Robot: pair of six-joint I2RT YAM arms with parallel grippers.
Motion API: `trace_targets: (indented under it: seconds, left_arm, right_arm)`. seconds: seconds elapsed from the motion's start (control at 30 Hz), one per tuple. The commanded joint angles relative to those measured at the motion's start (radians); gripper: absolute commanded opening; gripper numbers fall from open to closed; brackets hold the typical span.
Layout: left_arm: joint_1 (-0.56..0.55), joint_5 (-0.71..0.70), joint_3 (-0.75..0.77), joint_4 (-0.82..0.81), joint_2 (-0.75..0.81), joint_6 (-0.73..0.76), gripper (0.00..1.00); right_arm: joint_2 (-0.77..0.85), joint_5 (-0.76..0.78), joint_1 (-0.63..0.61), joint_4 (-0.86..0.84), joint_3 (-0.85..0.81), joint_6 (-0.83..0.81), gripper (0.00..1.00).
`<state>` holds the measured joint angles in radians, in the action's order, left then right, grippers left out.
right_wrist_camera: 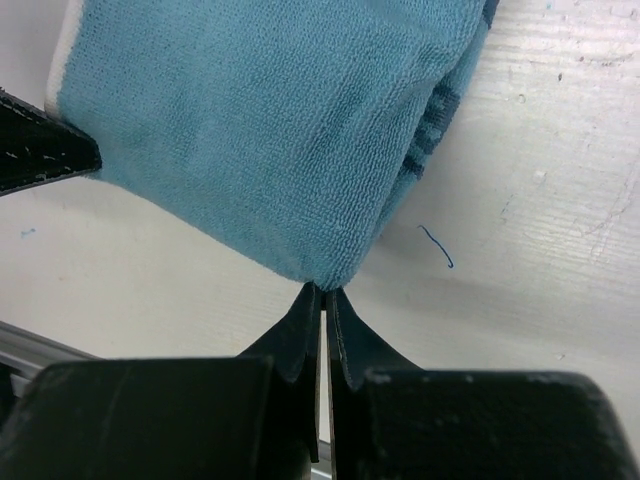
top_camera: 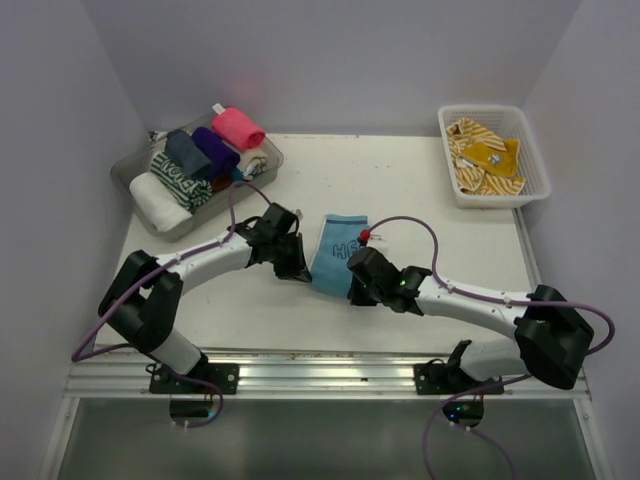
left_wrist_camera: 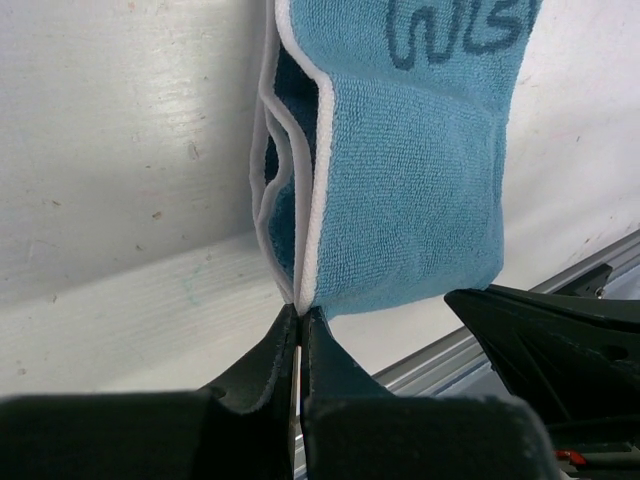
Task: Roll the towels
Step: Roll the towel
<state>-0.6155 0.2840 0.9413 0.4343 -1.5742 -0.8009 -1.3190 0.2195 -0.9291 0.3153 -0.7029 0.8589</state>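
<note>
Folded light blue towel (top_camera: 338, 254) lying on white table (top_camera: 420, 180), left gripper (left_wrist_camera: 299, 318) clamped on its near left corner, right gripper (right_wrist_camera: 323, 300) pinched onto its near right corner.

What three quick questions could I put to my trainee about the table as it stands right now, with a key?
1. Multiple choice: where do the mustard-yellow striped towels lie? A) mid-table B) in the white basket C) in a gripper.
2. True or false: the light blue towel lies in the white basket.
3. Fill in: the left gripper and the right gripper are each ___ on a near corner of the light blue towel.
Key: 1 B; 2 false, it is out on the table between the arms; 3 shut.
</note>
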Motion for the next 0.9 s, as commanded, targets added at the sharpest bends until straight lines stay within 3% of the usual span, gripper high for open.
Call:
trace_targets:
  seconds: [0.0,0.23,0.33,0.37,0.43,0.6,0.67,0.87]
  left_arm:
    - [0.002,-0.003,0.048,0.029,0.017,0.012,0.0]
    - [0.002,-0.006,0.057,0.061,0.023,0.032,0.03]
    - [0.002,-0.003,0.036,0.047,0.055,0.034,0.25]
    - [0.0,-0.003,0.031,0.044,0.062,0.034,0.45]
    - [0.002,-0.015,0.031,0.046,0.069,0.042,0.54]
    - [0.0,-0.046,0.042,0.014,0.106,0.072,0.51]
    - [0.0,-0.052,0.057,-0.018,0.109,0.101,0.44]
    - [0.0,0.082,0.224,-0.069,-0.047,0.154,0.33]
  right_arm:
    - [0.029,0.055,0.001,0.045,-0.053,-0.026,0.0]
    - [0.033,0.054,0.004,0.056,-0.066,-0.034,0.0]
    - [0.038,0.038,0.003,0.044,-0.055,-0.034,0.0]
    - [0.041,0.034,0.003,0.041,-0.055,-0.034,0.0]
    - [0.04,0.031,0.003,0.039,-0.058,-0.037,0.0]
    - [0.04,0.026,0.004,0.041,-0.086,-0.046,0.0]
    - [0.04,0.03,0.004,0.041,-0.087,-0.05,0.0]
    - [0.026,0.027,0.004,0.038,-0.075,-0.05,0.0]
